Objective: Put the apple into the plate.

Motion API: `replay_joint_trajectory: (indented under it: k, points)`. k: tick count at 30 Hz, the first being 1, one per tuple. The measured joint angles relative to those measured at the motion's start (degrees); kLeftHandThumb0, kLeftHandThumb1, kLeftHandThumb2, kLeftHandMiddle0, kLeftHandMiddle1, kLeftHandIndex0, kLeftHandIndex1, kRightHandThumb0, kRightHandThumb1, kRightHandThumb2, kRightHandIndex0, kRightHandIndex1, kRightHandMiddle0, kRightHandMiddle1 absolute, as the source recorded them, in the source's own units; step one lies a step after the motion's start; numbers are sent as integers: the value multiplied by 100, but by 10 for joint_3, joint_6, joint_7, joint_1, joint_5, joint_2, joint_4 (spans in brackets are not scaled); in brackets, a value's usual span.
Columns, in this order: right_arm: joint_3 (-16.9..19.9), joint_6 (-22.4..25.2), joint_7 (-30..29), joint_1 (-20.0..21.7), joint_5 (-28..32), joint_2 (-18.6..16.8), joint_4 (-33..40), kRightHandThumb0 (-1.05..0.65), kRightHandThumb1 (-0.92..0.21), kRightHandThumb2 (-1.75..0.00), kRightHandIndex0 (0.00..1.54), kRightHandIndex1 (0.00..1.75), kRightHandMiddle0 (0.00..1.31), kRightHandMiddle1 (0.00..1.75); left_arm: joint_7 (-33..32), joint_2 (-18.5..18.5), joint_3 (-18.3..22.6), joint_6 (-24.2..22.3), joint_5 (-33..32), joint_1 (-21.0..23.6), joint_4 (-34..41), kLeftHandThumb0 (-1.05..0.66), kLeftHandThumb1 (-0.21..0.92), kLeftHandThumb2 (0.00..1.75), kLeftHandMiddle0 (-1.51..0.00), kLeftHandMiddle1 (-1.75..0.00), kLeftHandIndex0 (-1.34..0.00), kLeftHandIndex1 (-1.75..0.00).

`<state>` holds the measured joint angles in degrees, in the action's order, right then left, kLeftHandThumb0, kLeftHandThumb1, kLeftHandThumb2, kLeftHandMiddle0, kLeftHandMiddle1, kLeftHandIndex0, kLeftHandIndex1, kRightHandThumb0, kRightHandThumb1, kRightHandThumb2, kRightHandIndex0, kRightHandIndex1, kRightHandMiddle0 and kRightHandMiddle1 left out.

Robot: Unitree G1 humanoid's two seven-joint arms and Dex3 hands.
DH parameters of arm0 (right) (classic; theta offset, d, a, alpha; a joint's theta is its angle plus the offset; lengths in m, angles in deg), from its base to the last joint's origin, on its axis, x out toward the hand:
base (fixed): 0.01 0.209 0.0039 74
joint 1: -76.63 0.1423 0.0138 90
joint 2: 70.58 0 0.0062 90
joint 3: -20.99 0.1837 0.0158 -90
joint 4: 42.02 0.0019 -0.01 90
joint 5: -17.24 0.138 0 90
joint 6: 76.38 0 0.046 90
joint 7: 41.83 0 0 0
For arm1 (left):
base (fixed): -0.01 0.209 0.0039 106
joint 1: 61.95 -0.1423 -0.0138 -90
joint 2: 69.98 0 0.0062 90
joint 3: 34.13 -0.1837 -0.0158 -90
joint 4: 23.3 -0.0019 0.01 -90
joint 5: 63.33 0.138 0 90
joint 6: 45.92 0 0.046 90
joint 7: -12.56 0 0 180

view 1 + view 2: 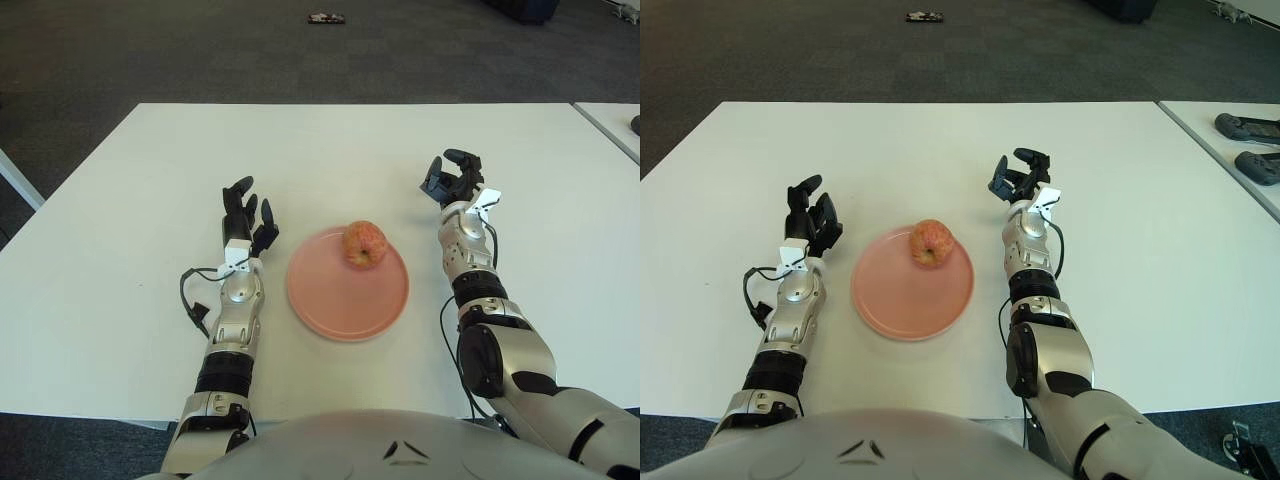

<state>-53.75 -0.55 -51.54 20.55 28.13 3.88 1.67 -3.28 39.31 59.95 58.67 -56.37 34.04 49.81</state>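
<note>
A red-yellow apple [364,244] sits on the far part of the pink plate [335,300], near the middle of the white table. My right hand [452,182] is to the right of the plate and a little beyond it, fingers partly curled and holding nothing, clear of the apple. My left hand [245,216] shows left of the plate with relaxed, empty fingers.
The white table [130,200] stretches wide on both sides of the plate. A second table [1240,150] at the far right carries dark controllers [1246,127]. Dark carpet lies beyond, with a small object [325,17] on the floor.
</note>
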Motion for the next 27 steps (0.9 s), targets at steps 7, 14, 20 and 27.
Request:
replay_joint_trajectory:
  k: [7, 14, 20, 27]
  points:
    - [-1, 6, 0, 0, -6, 2, 0, -5, -32, -128, 124, 175, 99, 175, 0, 0, 0, 1, 1, 0, 0, -71, 92, 73, -45, -9, 0, -102]
    - [-1, 9, 0, 0, -7, 2, 1, -5, -32, -128, 124, 175, 99, 175, 0, 0, -1, 1, 1, -2, 2, -70, 92, 73, -45, -9, 0, -102]
    - [-1, 10, 0, 0, -8, 2, 4, -5, -32, -128, 124, 175, 99, 175, 0, 0, -1, 1, 1, -5, 7, -70, 92, 73, -43, -9, 0, -101]
    - [-2, 11, 0, 0, -8, 2, 14, -5, -32, -128, 124, 175, 99, 175, 3, 1, -2, 1, 1, -8, 12, -70, 92, 74, -43, -8, 0, -101]
